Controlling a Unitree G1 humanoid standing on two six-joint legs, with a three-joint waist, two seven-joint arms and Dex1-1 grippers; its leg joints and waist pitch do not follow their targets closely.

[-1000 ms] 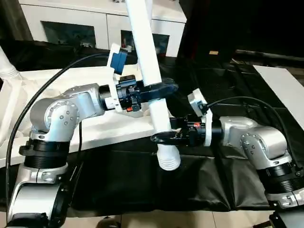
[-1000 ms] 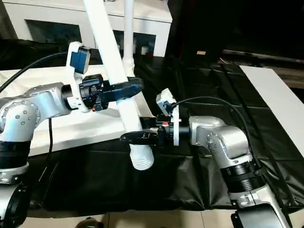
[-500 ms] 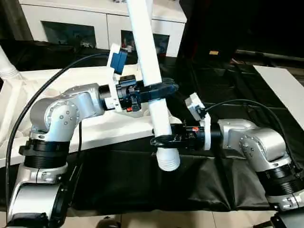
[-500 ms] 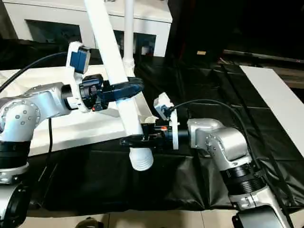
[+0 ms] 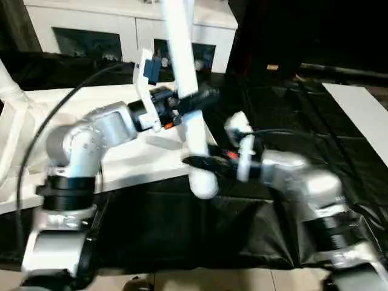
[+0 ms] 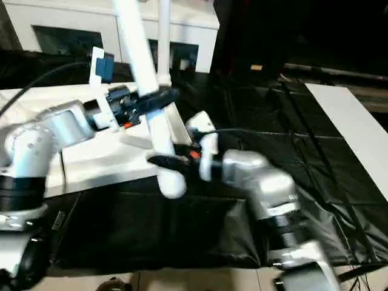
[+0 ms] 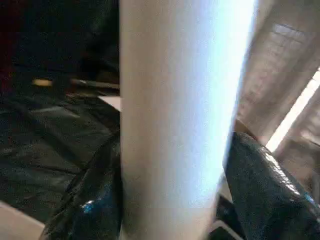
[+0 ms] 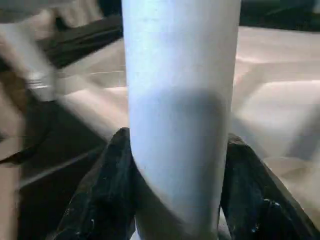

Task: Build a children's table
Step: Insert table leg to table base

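I have the white table leg held nearly upright between both arms, tilted a little, its round thick end hanging just above the black cloth at the near edge of the tabletop. My left pincer is clenched around the leg's middle; in the left wrist view its two black fingers press on either side of the white shaft. My right pincer grasps the same leg lower down, close to the thick end, with its fingers hugging the tube in the right wrist view.

I judge the leg to be light, stiff, hollow plastic with a smooth, slippery skin, and its taper means it could slide through a loose hold. Two holds spaced apart, as now, should keep it from swinging; the lower hold near the thick end is the one I would trust for steering it into a corner socket.

The tabletop lies flat on the surface, underside up, to my left, with another white leg standing beyond it. A white cabinet with dark glass doors lines the back of the room, and a white panel lies at far right.
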